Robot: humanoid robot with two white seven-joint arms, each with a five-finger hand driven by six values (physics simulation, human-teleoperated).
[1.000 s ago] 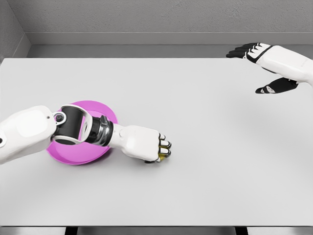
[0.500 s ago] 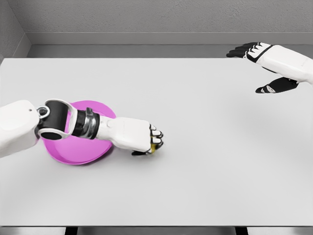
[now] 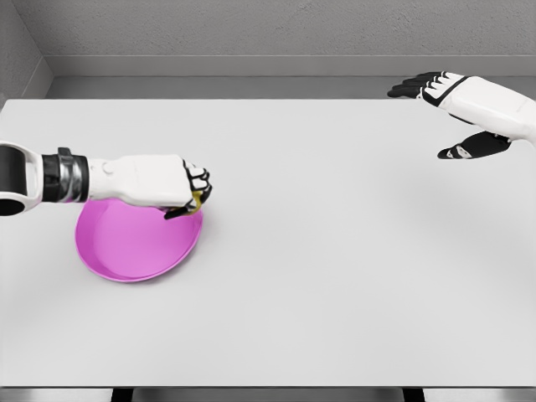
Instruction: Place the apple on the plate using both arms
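A magenta plate (image 3: 126, 247) lies on the left part of the white table. My left hand (image 3: 191, 190) hovers over the plate's far right rim, its fingers curled around a small yellow-green apple (image 3: 198, 201), of which only a sliver shows below the knuckles. The left forearm reaches in from the left edge. My right hand (image 3: 444, 113) is raised at the far right near the table's back edge, with black fingers spread and nothing in it.
The white table (image 3: 335, 251) ends at a grey wall behind and at a front edge near the bottom of the picture. Nothing else stands on it.
My left hand has lifted the apple from the table right of the plate and carried it up and left to above the plate's rim. The right hand has stayed put.
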